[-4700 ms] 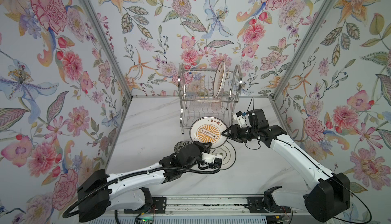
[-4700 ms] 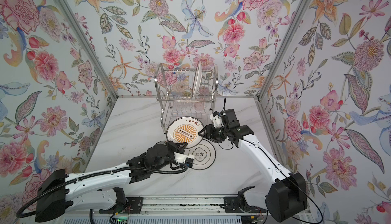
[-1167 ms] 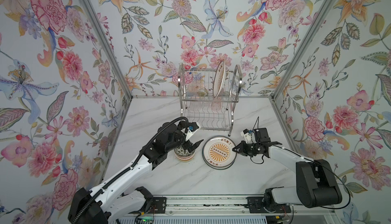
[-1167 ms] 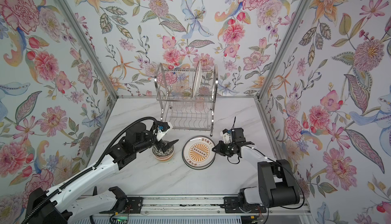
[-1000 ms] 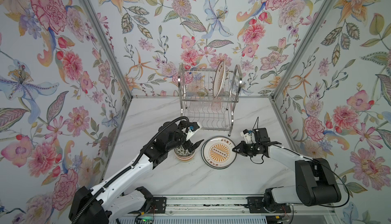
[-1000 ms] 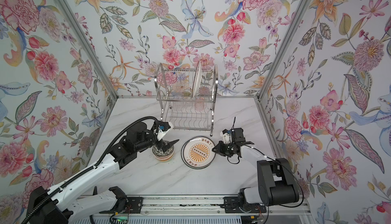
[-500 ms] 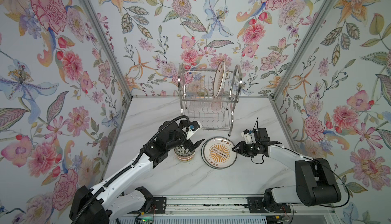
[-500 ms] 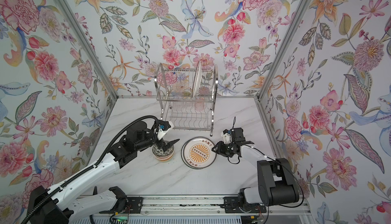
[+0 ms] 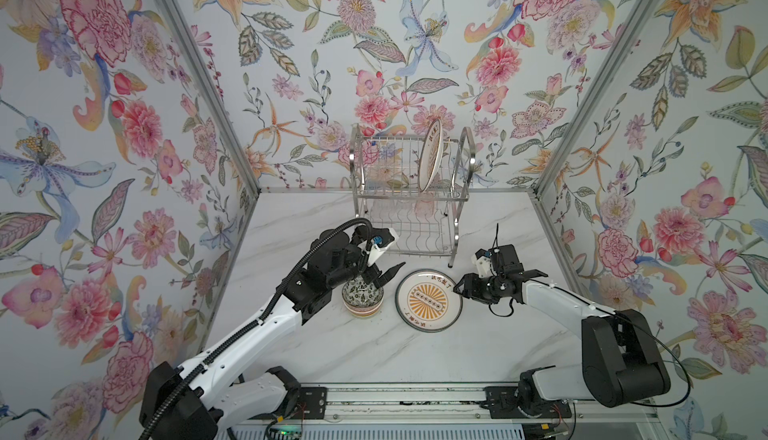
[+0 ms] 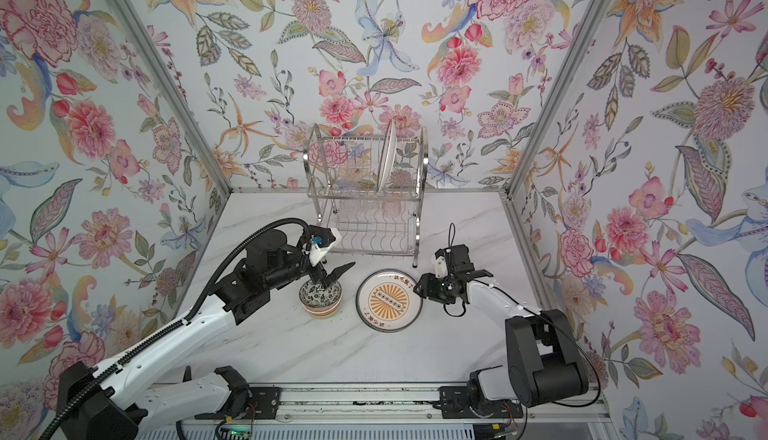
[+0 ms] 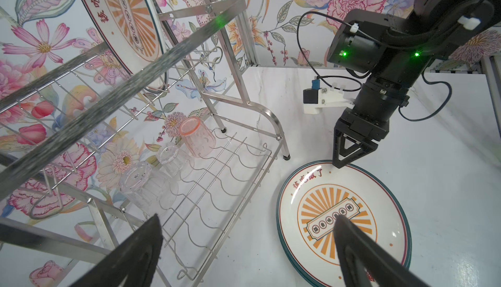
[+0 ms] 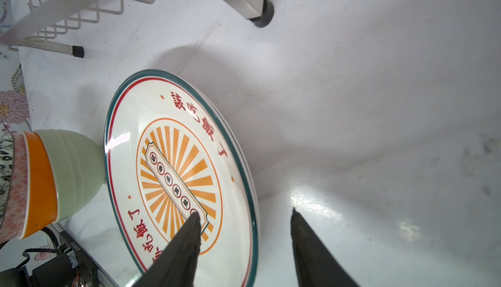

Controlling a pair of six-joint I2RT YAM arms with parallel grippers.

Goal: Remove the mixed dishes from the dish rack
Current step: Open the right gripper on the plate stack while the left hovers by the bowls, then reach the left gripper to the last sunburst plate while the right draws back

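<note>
The steel dish rack (image 9: 409,209) (image 10: 365,213) stands at the back. A sunburst plate (image 9: 430,155) (image 11: 122,9) stands upright on its top tier. On the lower shelf sit a pink cup (image 11: 196,140) and two clear cups (image 11: 147,188), all upside down. In front, another sunburst plate (image 9: 428,300) (image 12: 179,169) lies flat on top of a second one. Beside it is a stack of nested bowls (image 9: 362,298) (image 12: 54,179). My right gripper (image 9: 459,288) (image 12: 244,215) is open, its fingers astride the plate's right rim. My left gripper (image 9: 380,275) (image 11: 248,231) hangs open and empty high above the bowls.
The rack's front legs (image 12: 257,9) stand close behind the flat plates. Floral walls close in the marble table (image 9: 498,346) on three sides. A rail with both arm bases (image 9: 415,400) runs along the front edge.
My right gripper has opened and let go of the plate's rim; the plate now rests flat on the one below. The left arm has risen and moved aside, and its gripper has opened.
</note>
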